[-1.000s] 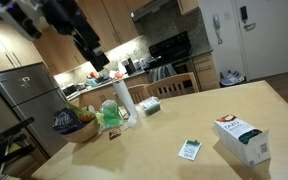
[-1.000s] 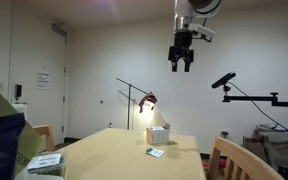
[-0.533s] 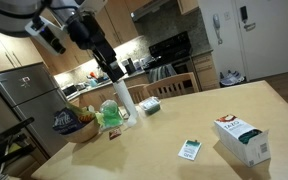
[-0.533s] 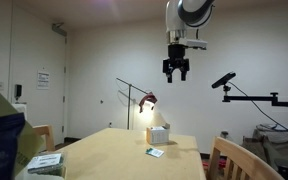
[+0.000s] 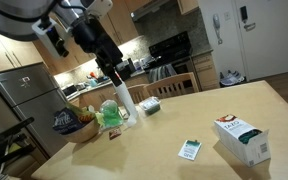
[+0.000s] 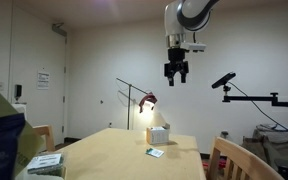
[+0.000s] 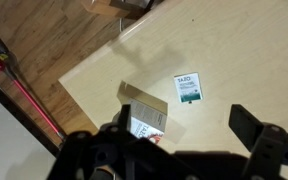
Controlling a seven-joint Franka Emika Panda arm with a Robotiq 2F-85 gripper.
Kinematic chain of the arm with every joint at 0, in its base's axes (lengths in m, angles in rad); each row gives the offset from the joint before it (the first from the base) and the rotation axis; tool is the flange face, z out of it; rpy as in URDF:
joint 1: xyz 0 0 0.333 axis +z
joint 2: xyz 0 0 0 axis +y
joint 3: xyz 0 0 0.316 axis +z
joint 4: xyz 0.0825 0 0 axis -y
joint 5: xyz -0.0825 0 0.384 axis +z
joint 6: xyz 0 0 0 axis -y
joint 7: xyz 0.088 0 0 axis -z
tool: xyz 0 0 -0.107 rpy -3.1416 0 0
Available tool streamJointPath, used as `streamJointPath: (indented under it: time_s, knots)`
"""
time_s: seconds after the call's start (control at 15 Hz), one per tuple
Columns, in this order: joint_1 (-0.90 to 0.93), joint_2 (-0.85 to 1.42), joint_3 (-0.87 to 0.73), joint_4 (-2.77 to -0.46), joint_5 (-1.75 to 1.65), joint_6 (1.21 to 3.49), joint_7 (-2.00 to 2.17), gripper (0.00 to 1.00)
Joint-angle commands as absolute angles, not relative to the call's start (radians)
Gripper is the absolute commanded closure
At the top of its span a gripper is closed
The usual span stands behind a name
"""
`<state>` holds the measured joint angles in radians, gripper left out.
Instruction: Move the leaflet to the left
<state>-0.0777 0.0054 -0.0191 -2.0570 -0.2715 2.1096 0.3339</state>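
Two dark fingers [image 7: 262,135] frame the bottom of the wrist view, spread wide with nothing between them. The gripper [image 7: 184,148] is open and empty.

- Gripper position: high in the air in both exterior views [image 5: 117,73] [image 6: 176,76], well above the table [image 5: 199,108] and touching nothing. Its fingers point downward.
- Leaflet [image 7: 188,87]: lies flat on the table [image 7: 254,45], white with a green printed panel. In the wrist view it sits near the table's corner, just beside the box [image 7: 144,112] but clear of it, with a strip of bare wood between them.
- In an exterior view the leaflet [image 5: 190,149] lies towards the near edge of the table. The white-and-green box [image 5: 241,139] is close beside it on its picture-right.
- In an exterior view from the far end, the leaflet [image 6: 155,152] shows as a small flat card in front of the box [image 6: 159,135]. Its print is too small to read.
- Far end of the table: a bowl [image 5: 70,125] of packets, a white paper roll [image 5: 124,98] standing upright, and a green packet [image 5: 111,116] between them.
- Surroundings: a steel fridge [image 5: 24,95] behind the table. A wooden chair [image 6: 229,160] stands at the table's side. Wood floor [image 7: 44,50] shows past the table edge in the wrist view.
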Motion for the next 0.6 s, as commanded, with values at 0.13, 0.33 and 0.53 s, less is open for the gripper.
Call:
streamJointPath:
  time_s: [0.13,0.33,0.53]
  knots:
    - [-0.076,0.125,-0.049,-2.003,-0.29,2.148,0.133,0.0]
    - [-0.081,0.209,-0.058,-1.961,-0.265,2.168,0.003,0.0]
    - [-0.086,0.304,-0.065,-1.902,-0.252,2.204,-0.033,0.0]
